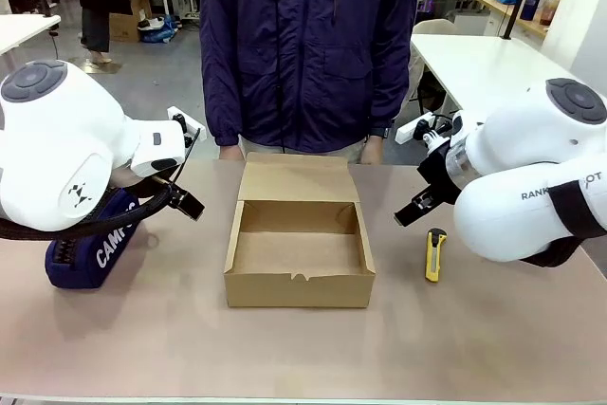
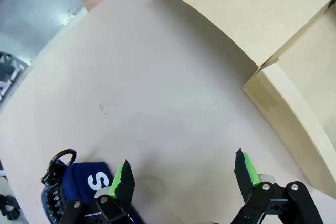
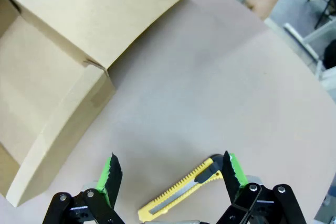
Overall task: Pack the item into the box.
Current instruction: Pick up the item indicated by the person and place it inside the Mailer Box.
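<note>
The item, a slim yellow utility knife (image 1: pixel 435 254) with a black end, lies flat on the table right of the box (image 1: pixel 298 239). The brown cardboard box stands open at mid-table, its flap lid folded back toward the person, its inside bare. My right gripper (image 1: pixel 417 206) hovers open just above and left of the knife. In the right wrist view the knife (image 3: pixel 178 190) lies between and below the green-padded fingers (image 3: pixel 110 174), untouched, with the box (image 3: pixel 58 129) to the left. My left gripper (image 1: pixel 185 198) hangs open left of the box; its wrist view shows bare table between its fingers (image 2: pixel 125 179).
A navy "CAMPUS" pencil case (image 1: pixel 90 248) lies at the left beneath my left arm; its corner (image 2: pixel 84 182) shows beside the left fingers. A person in a dark jacket stands at the far edge, hands (image 1: pixel 372 151) resting near the lid. Open table lies in front of the box.
</note>
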